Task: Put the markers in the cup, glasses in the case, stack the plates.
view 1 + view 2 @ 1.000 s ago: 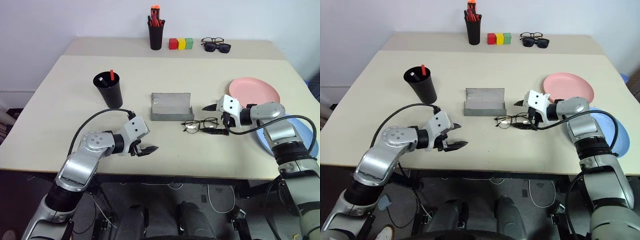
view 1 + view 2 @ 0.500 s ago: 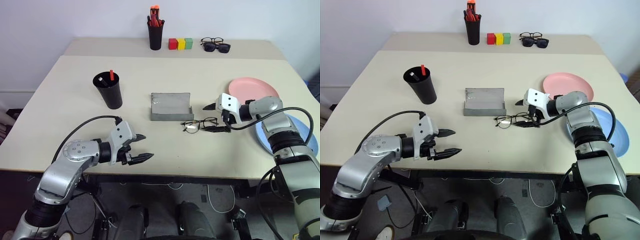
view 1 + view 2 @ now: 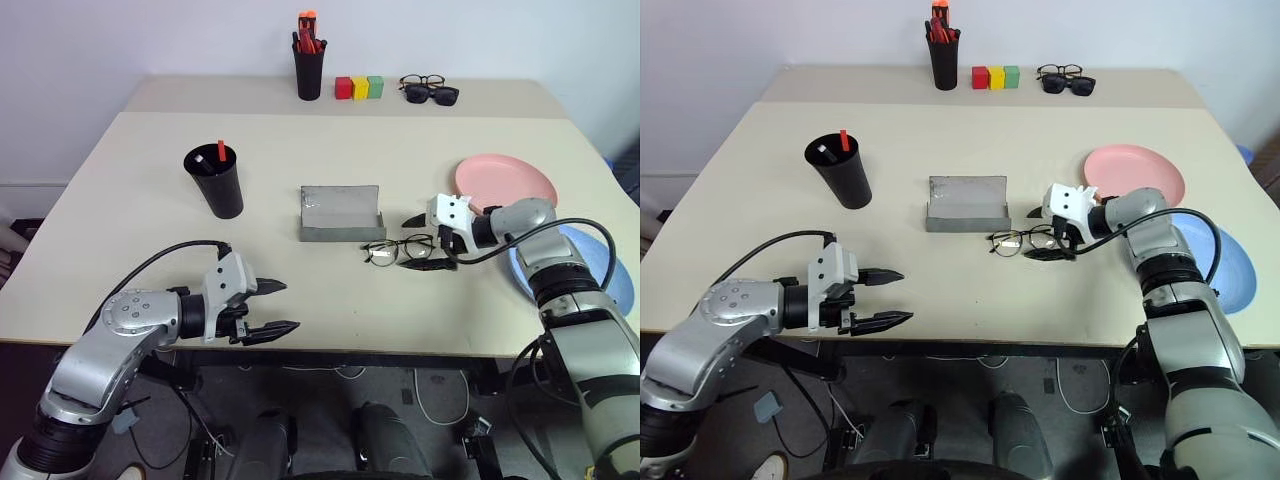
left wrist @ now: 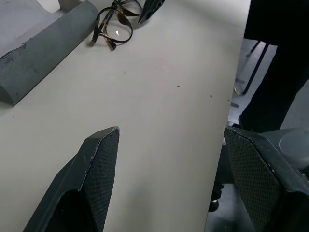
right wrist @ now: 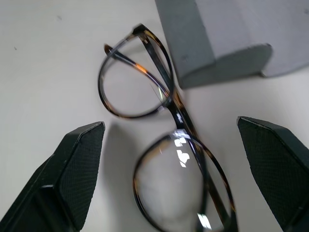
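No readable text, labels, brands or numbers on anything in view.

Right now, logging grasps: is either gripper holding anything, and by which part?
Nothing is held. The right gripper is open around the glasses; the left gripper is open and empty.

Both arms are built of rounded silver-grey metal segments joined by black bands. The left arm [image 3: 120,340] has a disc-shaped joint cover dotted with small screws, and a black cable loops over it to the wrist. The right arm [image 3: 560,270] carries a similar black cable. Each wrist ends in a white block bearing two black, pointed fingers [image 4: 96,169] with finely textured inner pads.
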Controlling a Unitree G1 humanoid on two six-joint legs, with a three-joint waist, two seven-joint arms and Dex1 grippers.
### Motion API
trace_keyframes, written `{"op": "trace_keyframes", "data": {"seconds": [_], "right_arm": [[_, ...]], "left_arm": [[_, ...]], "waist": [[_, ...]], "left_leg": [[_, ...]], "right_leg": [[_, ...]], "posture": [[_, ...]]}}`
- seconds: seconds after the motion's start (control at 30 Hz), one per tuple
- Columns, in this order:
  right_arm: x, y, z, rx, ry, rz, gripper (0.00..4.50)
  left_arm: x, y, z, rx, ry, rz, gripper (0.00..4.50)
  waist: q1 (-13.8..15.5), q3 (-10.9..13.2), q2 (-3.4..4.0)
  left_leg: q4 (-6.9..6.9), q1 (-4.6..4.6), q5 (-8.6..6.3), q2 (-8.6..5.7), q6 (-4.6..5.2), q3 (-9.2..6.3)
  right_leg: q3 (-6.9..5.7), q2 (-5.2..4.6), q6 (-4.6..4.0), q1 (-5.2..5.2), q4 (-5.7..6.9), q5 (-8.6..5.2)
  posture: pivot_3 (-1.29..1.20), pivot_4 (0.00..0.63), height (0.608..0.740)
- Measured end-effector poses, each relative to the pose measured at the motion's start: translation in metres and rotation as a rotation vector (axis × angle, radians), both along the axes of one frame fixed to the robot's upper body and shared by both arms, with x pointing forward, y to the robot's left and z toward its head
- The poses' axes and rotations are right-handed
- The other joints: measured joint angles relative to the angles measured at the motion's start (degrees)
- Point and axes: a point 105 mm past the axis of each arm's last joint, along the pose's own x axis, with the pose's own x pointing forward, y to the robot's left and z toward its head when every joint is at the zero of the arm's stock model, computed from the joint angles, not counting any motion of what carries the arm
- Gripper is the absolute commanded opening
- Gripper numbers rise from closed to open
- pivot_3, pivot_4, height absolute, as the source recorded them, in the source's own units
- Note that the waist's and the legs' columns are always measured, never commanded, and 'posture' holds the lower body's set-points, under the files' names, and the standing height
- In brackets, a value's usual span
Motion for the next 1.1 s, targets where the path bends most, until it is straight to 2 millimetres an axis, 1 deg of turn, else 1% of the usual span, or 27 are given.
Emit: {"op": "trace_keyframes", "data": {"seconds": [0.03, 0.07, 0.13, 0.17, 0.23, 0.27, 0.3, 0.57, 0.8, 0.87, 0.97, 1.1], "right_arm": [[0.0, 0.0, 0.0, -0.001, 0.001, 0.0, 3.66], [0.0, 0.0, -0.001, 0.0, 0.003, -0.001, 3.18], [0.0, 0.001, -0.003, 0.002, 0.006, 0.0, 2.08], [0.0, 0.001, -0.003, 0.005, 0.009, -0.002, 1.67], [0.003, 0.004, 0.004, 0.008, -0.014, 0.007, 0.62], [0.004, 0.004, 0.005, 0.006, -0.022, 0.008, 0.22], [0.004, 0.004, 0.005, 0.006, -0.025, 0.007, 0.1], [0.005, 0.003, 0.004, 0.008, -0.034, 0.003, 0.1], [0.001, -0.002, 0.009, 0.001, -0.016, 0.007, 0.1], [-0.002, -0.007, 0.018, 0.01, -0.012, 0.002, 0.1], [-0.004, -0.011, 0.041, 0.04, -0.038, 0.003, 0.1], [-0.006, -0.002, 0.066, 0.112, -0.072, 0.019, 0.1]], "left_arm": [[0.0, 0.0, 0.0, 0.001, 0.0, 0.001, 3.55], [0.0, 0.0, 0.0, 0.001, -0.001, 0.002, 3.55], [0.0, 0.0, 0.001, 0.001, -0.005, 0.0, 3.55], [-0.001, -0.001, 0.002, -0.002, -0.006, -0.004, 3.55], [-0.002, -0.001, 0.003, -0.004, -0.008, -0.006, 3.55], [-0.002, -0.001, 0.004, -0.003, -0.011, -0.004, 3.55], [-0.002, -0.001, 0.004, -0.003, -0.012, -0.001, 3.55], [-0.001, 0.002, 0.003, -0.006, -0.012, 0.024, 3.55], [0.002, -0.004, 0.006, -0.016, -0.033, 0.006, 3.55], [0.003, -0.004, 0.006, -0.018, -0.034, 0.007, 3.55], [0.003, -0.005, 0.006, -0.025, -0.037, 0.009, 3.55], [0.002, -0.009, 0.004, -0.029, -0.028, -0.006, 3.55]], "waist": [[0.0, 0.0, 0.0], [0.0, 0.0, 0.0], [0.0, 0.0, 0.0], [0.0, 0.0, 0.0], [-0.1, 0.0, 0.0], [-0.1, 0.0, 0.0], [-0.1, 0.0, 0.0], [-0.1, 0.0, 0.01], [0.1, 0.0, 0.02], [0.1, 0.0, 0.06], [0.1, 0.0, 0.07], [-0.1, 0.0, 0.09]], "left_leg": [[0.0, 0.0, 0.0, 0.0, 0.0, 0.0], [0.0, 0.0, 0.0, 0.0, 0.0, 0.0], [0.0, 0.0, 0.0, 0.0, 0.0, 0.0], [0.0, 0.0, 0.0, 0.0, 0.0, 0.0], [0.0, 0.01, 0.0, 0.01, 0.0, 0.0], [0.0, 0.02, 0.0, 0.01, 0.0, 0.0], [-0.01, 0.02, 0.0, 0.01, 0.0, 0.0], [-0.01, 0.02, 0.0, 0.01, 0.0, 0.0], [-0.01, 0.01, 0.0, 0.0, 0.0, 0.0], [-0.01, 0.01, 0.0, 0.0, 0.0, 0.0], [-0.02, 0.0, -0.01, 0.0, 0.02, 0.0], [-0.04, 0.01, -0.03, 0.01, 0.06, 0.0]], "right_leg": [[0.0, 0.0, 0.0, 0.0, 0.0, 0.0], [0.0, 0.0, 0.0, 0.0, 0.0, 0.0], [0.0, 0.0, 0.0, 0.0, 0.0, 0.0], [0.0, 0.0, 0.0, 0.0, 0.0, 0.0], [0.0, 0.01, 0.0, 0.0, 0.0, 0.0], [0.0, 0.01, -0.01, 0.01, 0.0, 0.0], [0.0, 0.01, -0.01, 0.01, 0.0, 0.0], [0.0, 0.01, -0.01, 0.01, 0.0, 0.0], [0.0, 0.0, -0.01, 0.01, -0.01, 0.0], [0.0, 0.0, -0.01, 0.01, -0.01, 0.0], [-0.01, -0.01, -0.01, 0.01, -0.02, 0.0], [0.0, 0.0, -0.01, -0.01, -0.01, 0.0]], "posture": [[0.0, 0.15, 0.74], [0.0, 0.15, 0.74], [0.0, 0.15, 0.74], [0.0, 0.15, 0.74], [0.0, 0.15, 0.74], [0.0, 0.15, 0.74], [0.0, 0.15, 0.74], [0.0, 0.15, 0.74], [0.0, 0.15, 0.74], [0.0, 0.15, 0.74], [0.0, 0.15, 0.74], [0.0, 0.15, 0.74]]}}
